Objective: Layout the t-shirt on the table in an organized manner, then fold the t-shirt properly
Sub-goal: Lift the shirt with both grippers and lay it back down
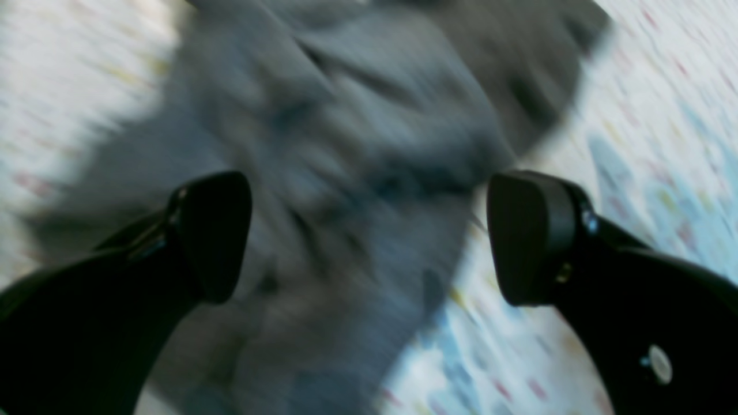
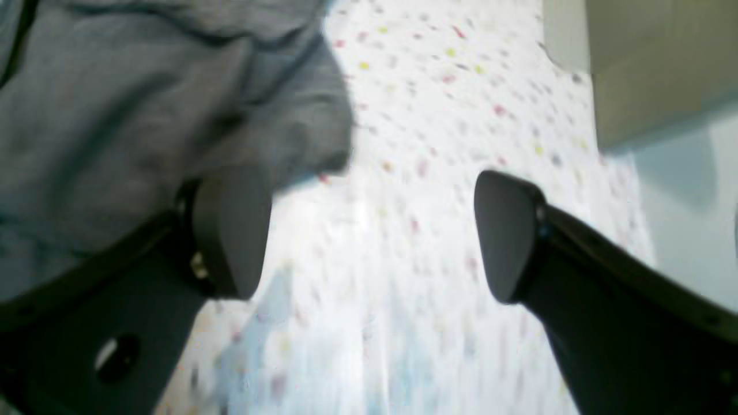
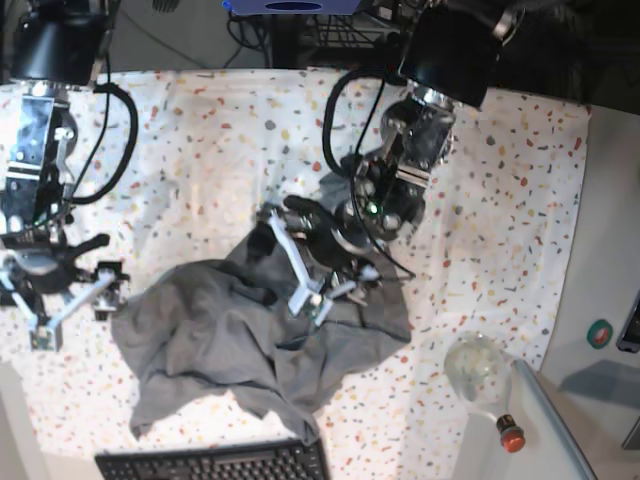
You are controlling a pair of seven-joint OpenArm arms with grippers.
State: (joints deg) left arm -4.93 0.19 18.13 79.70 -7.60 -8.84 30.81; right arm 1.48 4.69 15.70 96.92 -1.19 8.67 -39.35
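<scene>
The heather-grey t-shirt [image 3: 235,345] lies crumpled and rumpled on the table [image 3: 210,140].

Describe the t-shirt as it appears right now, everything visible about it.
The t-shirt is plain heather-grey soft fabric, lying crumpled and wrinkled, not spread flat, on the speckled table. Its bulk sits near the front edge, one part running back under the left gripper, whose jaws stand open above the cloth. The right gripper, also open, hangs beside its other edge. Neckline and sleeves cannot be made out.
</scene>
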